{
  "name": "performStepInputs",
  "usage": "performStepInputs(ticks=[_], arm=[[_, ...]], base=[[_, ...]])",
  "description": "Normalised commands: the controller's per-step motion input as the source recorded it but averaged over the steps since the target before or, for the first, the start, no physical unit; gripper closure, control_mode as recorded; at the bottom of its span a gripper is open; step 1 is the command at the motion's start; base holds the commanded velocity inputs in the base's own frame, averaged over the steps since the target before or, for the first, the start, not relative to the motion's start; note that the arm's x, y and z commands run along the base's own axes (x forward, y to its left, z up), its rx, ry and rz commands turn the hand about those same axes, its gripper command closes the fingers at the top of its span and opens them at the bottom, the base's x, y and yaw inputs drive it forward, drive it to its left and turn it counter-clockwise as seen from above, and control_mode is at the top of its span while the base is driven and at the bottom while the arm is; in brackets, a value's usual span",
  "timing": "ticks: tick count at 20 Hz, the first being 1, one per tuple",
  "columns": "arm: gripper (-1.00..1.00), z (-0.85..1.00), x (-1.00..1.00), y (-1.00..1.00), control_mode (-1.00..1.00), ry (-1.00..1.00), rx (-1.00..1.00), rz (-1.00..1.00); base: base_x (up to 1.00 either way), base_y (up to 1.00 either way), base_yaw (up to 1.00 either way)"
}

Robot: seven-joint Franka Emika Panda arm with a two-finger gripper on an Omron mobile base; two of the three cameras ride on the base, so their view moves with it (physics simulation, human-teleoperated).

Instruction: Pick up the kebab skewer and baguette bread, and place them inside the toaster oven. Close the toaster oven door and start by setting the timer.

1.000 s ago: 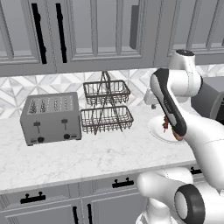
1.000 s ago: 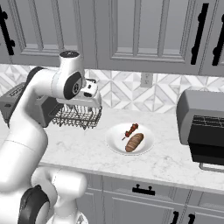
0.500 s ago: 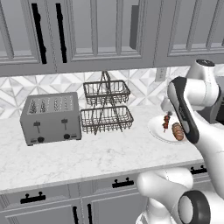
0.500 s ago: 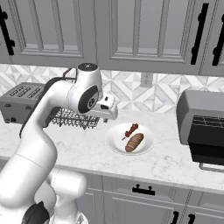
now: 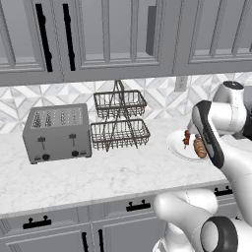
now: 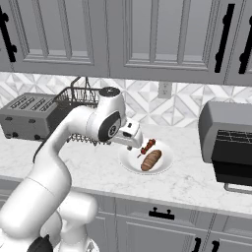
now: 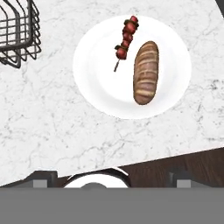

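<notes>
- Since a second ago the arm has swung right, from beside the wire rack to above the plate; the food has not moved.
- The gripper [image 6: 134, 139] hangs above the left side of the white plate [image 7: 92, 87], holding nothing; its tips sit spread wide at the bottom corners of the hand view.
- The kebab skewer [image 7: 125, 39] lies on the plate's far-left part, just beside the baguette bread [image 7: 145, 72], with a narrow strip of plate between them.
- The skewer looks light and stiff: a thin stick carrying small glossy red-brown chunks. I would pinch across the meat chunks near the middle, since the bare stick end offers little to grip and may roll.
- The baguette looks light, firm-crusted and ridged, a stubby rounded loaf; a grasp across its narrow width at mid-length should hold.
- The plate is smooth and could slide on the marbled stone counter [image 7: 52, 131].
- The two-tier wire basket [image 5: 119, 125] and silver slot toaster [image 5: 58, 133] stand to the left.
- The grey toaster oven [image 6: 229, 140] stands well right of the plate, with its wire rack showing at the front.
</notes>
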Motion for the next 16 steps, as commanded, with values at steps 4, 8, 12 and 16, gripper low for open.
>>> performStepInputs(ticks=[4,8,12,16], arm=[[-1.00,-0.33,0.37,-0.23,-1.00,-0.04,0.00,0.00],[-1.00,-0.35,0.47,-0.27,-1.00,-0.05,0.00,-0.01],[-1.00,-0.38,0.31,-0.42,-1.00,-0.03,0.00,0.00],[-1.00,-0.30,0.00,-0.25,-1.00,0.00,0.00,-0.04]], base=[[0.00,0.00,0.00],[0.00,0.00,0.00],[0.00,0.00,0.00],[0.00,0.00,0.00]])
